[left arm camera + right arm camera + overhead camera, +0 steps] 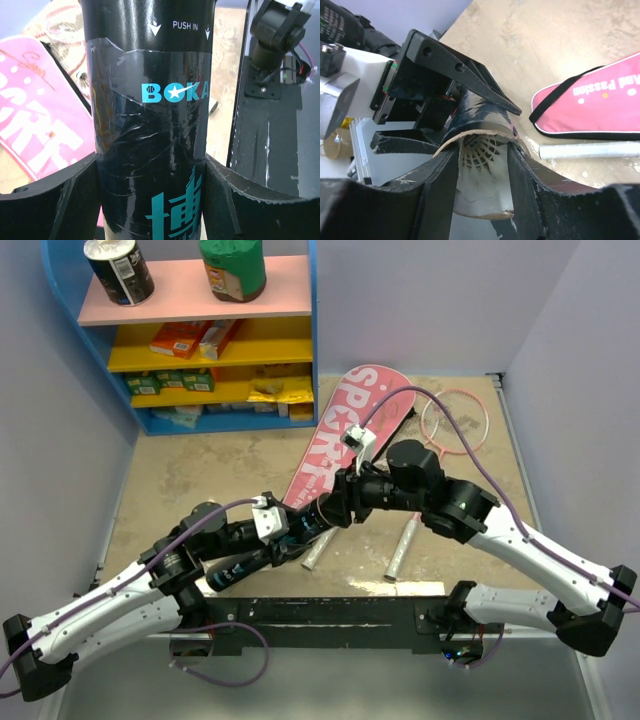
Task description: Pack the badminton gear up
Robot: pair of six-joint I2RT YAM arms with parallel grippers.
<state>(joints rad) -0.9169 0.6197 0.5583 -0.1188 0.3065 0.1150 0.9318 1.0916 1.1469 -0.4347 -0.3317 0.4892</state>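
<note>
1. Pale lilac walls close in a beige, stone-look table (200, 470). A blue shelf unit (314, 340) stands in the upper left of the overhead view, with cans (118, 270) on its top shelf and snack boxes (190, 338) lower down.
2. The pink cover (345, 430) lies flat at upper centre on a slant. "SPORT" is printed on it in white, and it has a black edge.
3. The rackets (455, 420) are just right of the cover, with their thin pink hoops overlapping. One white handle (404, 552) lies on the table below the right arm (540, 550).
4. The left arm (110, 605) and right arm meet at mid-frame, above the table and nose to nose.
5. The left fingers (55, 195) are clamped on the black tube (150, 125), one on each side. The tube carries teal lettering and a "PUSH IN" mark, and it is held off the table.
6. The right fingers (440, 185) are opening, letting go of the white shuttlecock (482, 185).
7. The shuttlecock sits inside the tube's open mouth, with the rim arching over its far end. I cannot tell how far in it reaches.
</note>
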